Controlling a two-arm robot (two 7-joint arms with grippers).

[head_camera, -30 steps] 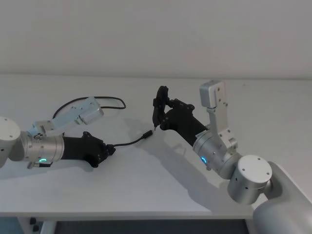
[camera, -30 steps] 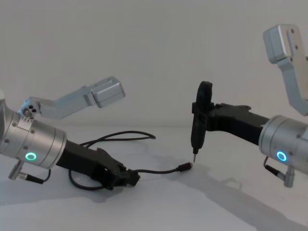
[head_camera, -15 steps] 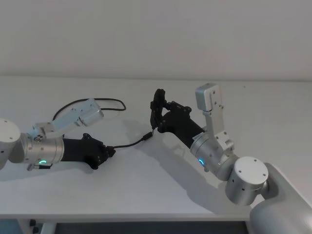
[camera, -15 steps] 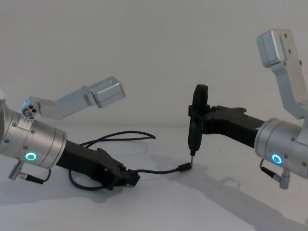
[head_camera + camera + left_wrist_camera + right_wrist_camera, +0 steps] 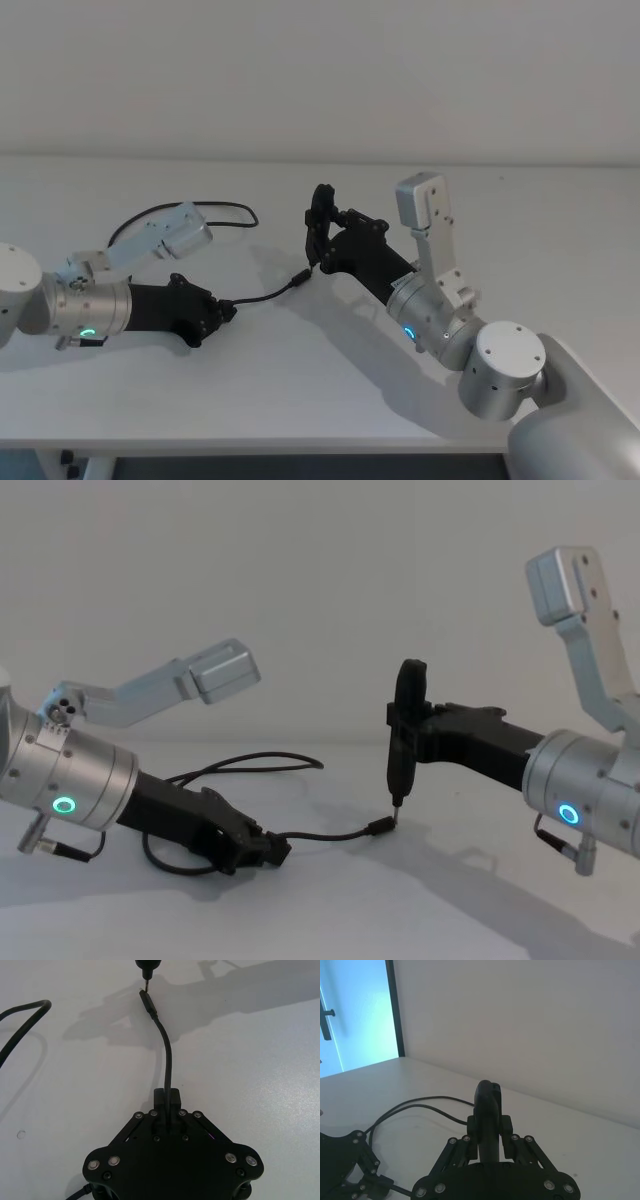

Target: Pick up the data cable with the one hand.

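Note:
The data cable (image 5: 265,293) is a thin black cord lying on the white table (image 5: 330,370). My left gripper (image 5: 228,308) rests low on the table, shut on the cord a short way from its metal-tipped plug (image 5: 382,826). In the left wrist view the cord (image 5: 167,1060) runs straight out from between the fingers (image 5: 174,1095). The rest of the cord loops back behind the left arm (image 5: 190,207). My right gripper (image 5: 405,725) is shut on a slim upright black tool (image 5: 489,1105). Its pin tip (image 5: 397,802) hangs just above the plug.
The table's front edge (image 5: 300,440) runs along the bottom of the head view. A plain wall (image 5: 320,70) stands behind the table. In the right wrist view a dark door frame (image 5: 395,1010) stands at the far side.
The right arm has shifted a little to the left, bringing the pin tip closer over the plug. The left arm and the cable have stayed put.

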